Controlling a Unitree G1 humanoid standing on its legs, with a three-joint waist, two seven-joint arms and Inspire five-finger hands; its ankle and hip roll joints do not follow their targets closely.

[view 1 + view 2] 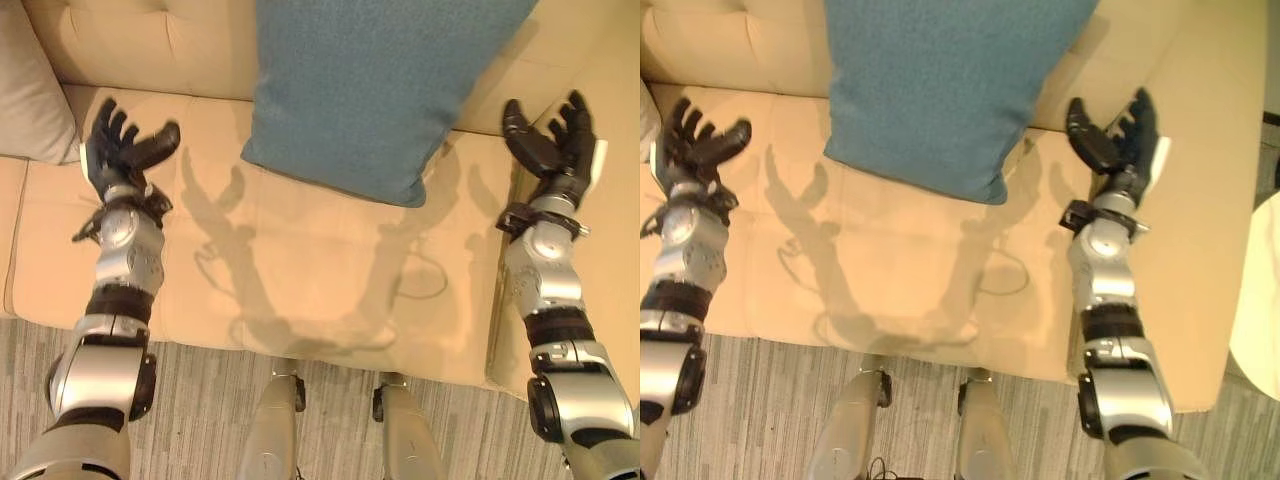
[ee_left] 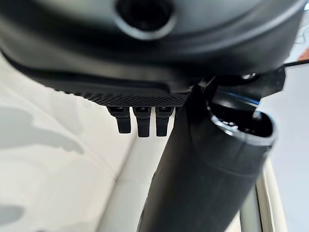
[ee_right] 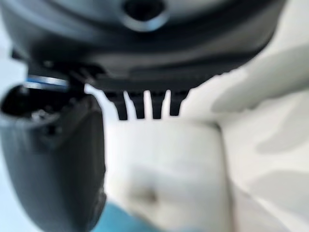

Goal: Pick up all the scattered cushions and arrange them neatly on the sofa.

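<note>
Leaning on the sofa (image 1: pixel 300 280), blue cushion (image 1: pixel 370 90), top cut off.

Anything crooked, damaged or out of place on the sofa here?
Only the blue cushion: it leans against the sofa backrest rotated, one corner pointing down onto the seat. Both the left hand and right hand are open beside it. No damage visible.

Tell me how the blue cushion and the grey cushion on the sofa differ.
The blue cushion leans against the backrest near the sofa's right end, between the open left hand and right hand; the grey cushion sits at the robot's far left, beyond the left hand. The blue one shows all but its top, the grey one is cut off by the view's edge. Both rest on the sofa.
</note>
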